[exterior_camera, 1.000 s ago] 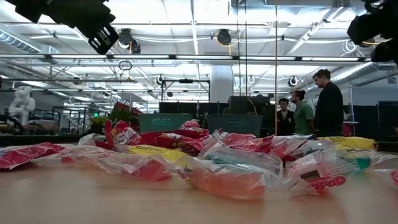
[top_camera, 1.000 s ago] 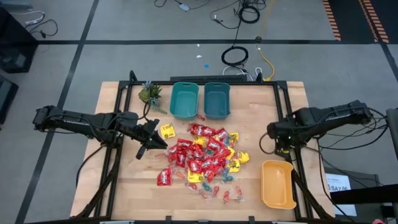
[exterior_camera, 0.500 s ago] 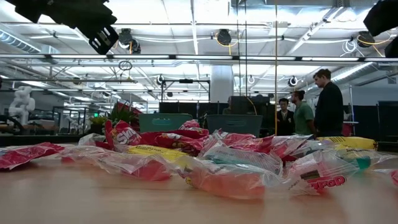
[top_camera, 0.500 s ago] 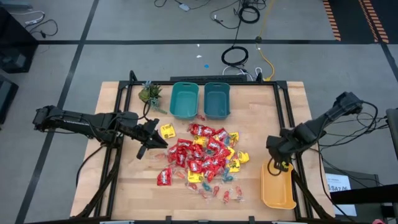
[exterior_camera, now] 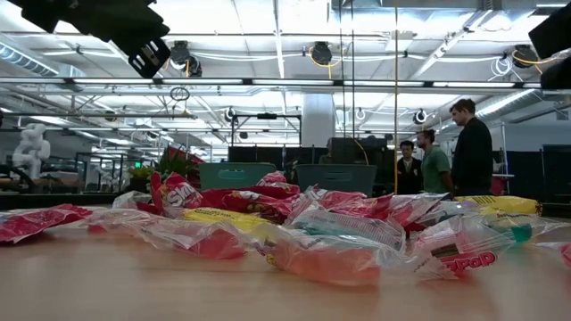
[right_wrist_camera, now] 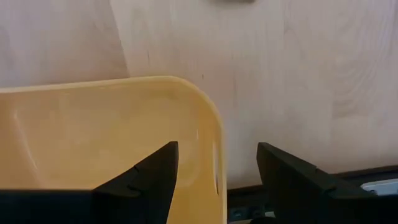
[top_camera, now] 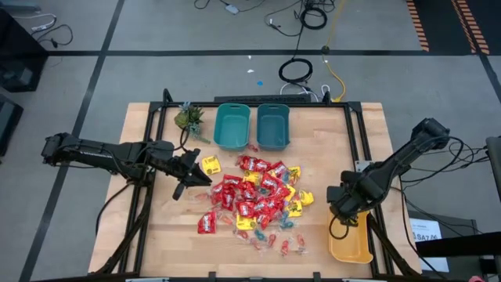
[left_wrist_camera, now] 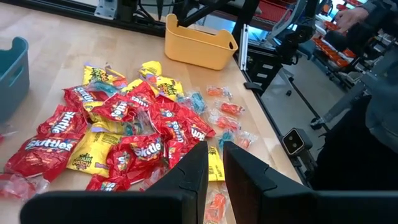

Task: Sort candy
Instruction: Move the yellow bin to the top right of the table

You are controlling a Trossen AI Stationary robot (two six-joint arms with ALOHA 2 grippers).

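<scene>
Red and yellow packets make up most of the candy [top_camera: 258, 200], heaped with small twist-wrapped pieces at the middle of the wooden surface [top_camera: 156, 235], just near of two teal bins [top_camera: 252, 125]. At the pile's left edge the left hand [top_camera: 188, 176] hangs above the wood with its fingers [left_wrist_camera: 186, 174] almost together and holding nothing. Over the far end of the yellow bin [top_camera: 350, 235] at the right, the right hand [top_camera: 338, 215] stands with its fingers [right_wrist_camera: 155, 168] spread apart and empty, straddling the bin's rim.
</scene>
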